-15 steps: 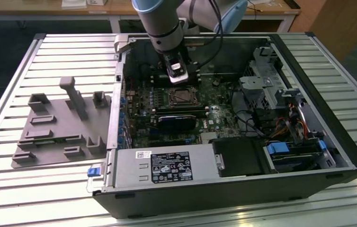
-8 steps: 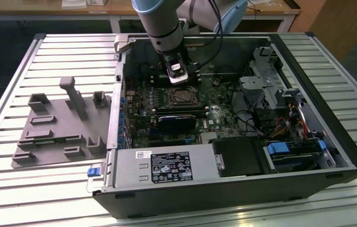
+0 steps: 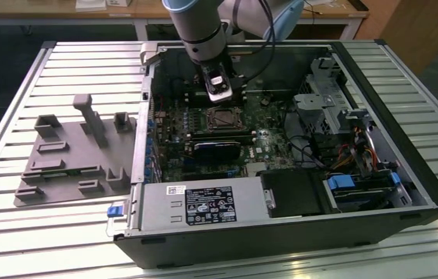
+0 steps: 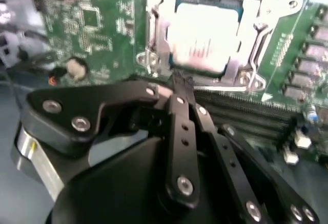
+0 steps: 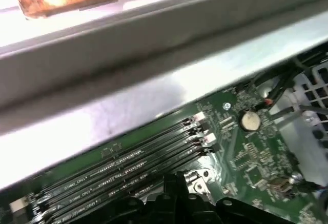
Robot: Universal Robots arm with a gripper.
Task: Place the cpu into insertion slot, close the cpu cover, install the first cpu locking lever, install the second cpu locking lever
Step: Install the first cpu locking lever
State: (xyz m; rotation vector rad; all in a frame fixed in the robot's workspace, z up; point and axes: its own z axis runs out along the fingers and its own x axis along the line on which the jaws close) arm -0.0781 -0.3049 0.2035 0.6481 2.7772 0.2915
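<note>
Gripper [image 3: 218,97] is what I'm watching first: it hangs on the arm [image 3: 200,29] low inside the open computer case [image 3: 405,174], just above the motherboard [image 3: 269,145]. From the second wrist view I read its black fingers [image 4: 180,131] as pressed together, narrowing to one tip. Nothing is pinched between them.

Just ahead of that tip sits the insertion slot [image 3: 223,119]. The cpu [image 4: 207,37] lies flat in it with its pale metal top showing. The cpu cover [image 4: 156,34] is down around it, and the chip fills the cover's square window. A thin bright metal bar [image 4: 225,87] runs along the cover's edge nearest the fingertips, very close to them. I can't say whether it touches them or whether it is latched.

Directly beneath the fingers are the long memory slots [image 5: 128,172], lying side by side between the gripper and the socket's near edge. Off to one side of the gripper, on the green board, I see a round coin battery [image 5: 249,120].

On the far side of the socket from the gripper lies the dark graphics card [image 3: 217,150]. Beyond it, well apart, is the grey power-supply box [image 3: 196,206]. Outside the case, well away from the gripper, a grey fixture tray [image 3: 64,168] rests on the slatted table [image 3: 17,232].
</note>
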